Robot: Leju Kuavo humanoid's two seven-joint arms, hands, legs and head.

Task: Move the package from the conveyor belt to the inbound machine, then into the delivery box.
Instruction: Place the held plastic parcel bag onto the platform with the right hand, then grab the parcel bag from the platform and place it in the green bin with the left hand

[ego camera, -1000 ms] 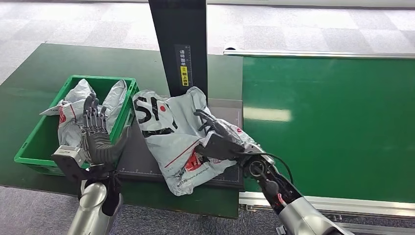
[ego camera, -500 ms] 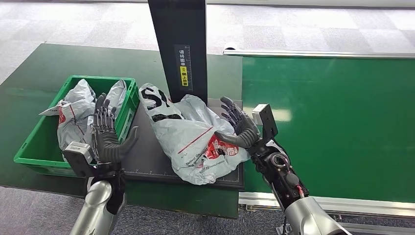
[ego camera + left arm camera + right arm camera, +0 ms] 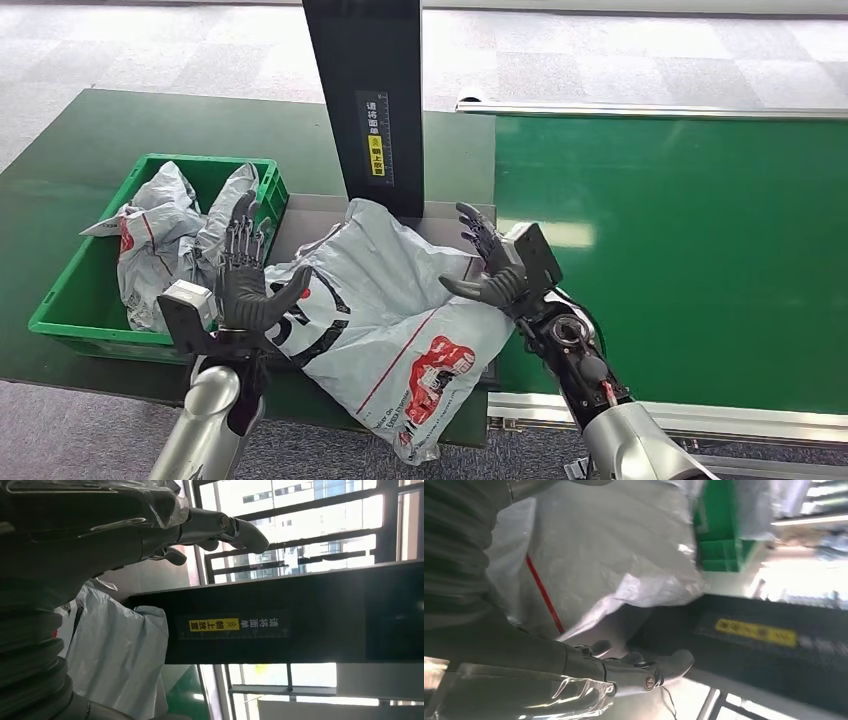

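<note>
Crinkled grey plastic mailer package (image 3: 385, 320) is bracketed between spread, empty left hand (image 3: 245, 285) and right hand (image 3: 495, 270), still on the platform beside green plastic delivery box (image 3: 60, 310).

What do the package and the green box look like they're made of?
Package: seemingly thin, glossy grey plastic film; it crumples, drapes over the platform edge and catches glare. Green box: probably rigid moulded plastic, with straight walls, a ribbed rim and an even semi-matte colour.
</note>
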